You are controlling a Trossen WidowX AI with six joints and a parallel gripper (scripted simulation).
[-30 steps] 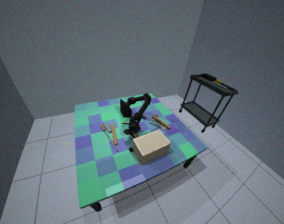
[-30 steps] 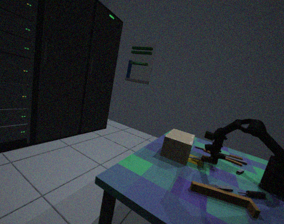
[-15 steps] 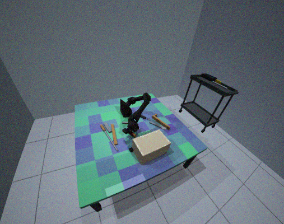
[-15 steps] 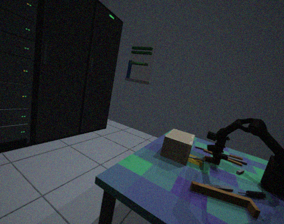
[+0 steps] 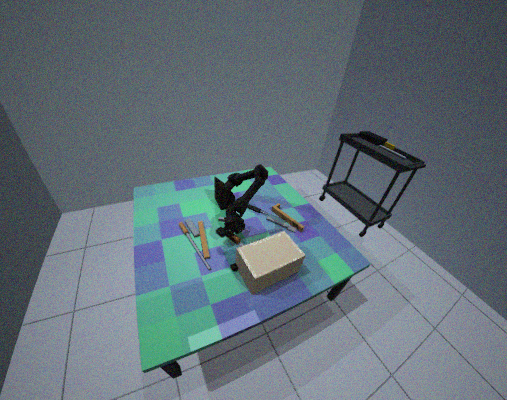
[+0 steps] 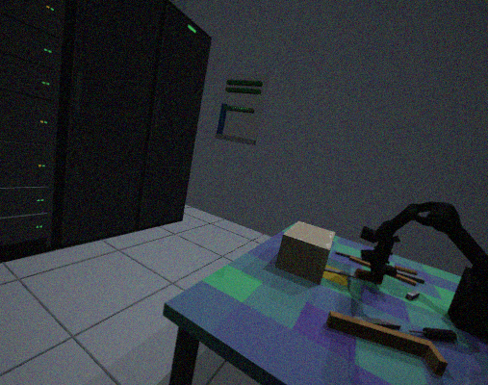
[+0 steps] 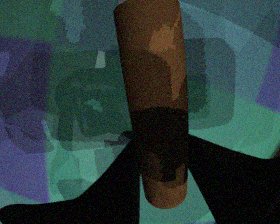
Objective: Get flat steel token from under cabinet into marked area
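My gripper (image 5: 230, 231) (image 6: 375, 275) (image 7: 157, 142) is shut on a brown round-handled tool (image 7: 153, 63) (image 5: 235, 239) and holds it low over the table, just behind the beige cabinet (image 5: 270, 260) (image 6: 305, 249). The tool points away from the fingers toward a yellow marked patch (image 6: 335, 277) by the cabinet's foot. The steel token is not visible in any view; the cabinet's underside is hidden.
An L-shaped wooden tool (image 5: 287, 217) (image 6: 387, 339), a screwdriver (image 5: 256, 209) (image 6: 432, 333) and a grey bar (image 5: 282, 224) lie right of the arm. An orange stick (image 5: 203, 240), a thin rod (image 5: 196, 246) and a grey plate (image 5: 192, 226) lie left. A black cart (image 5: 374, 180) stands off the table.
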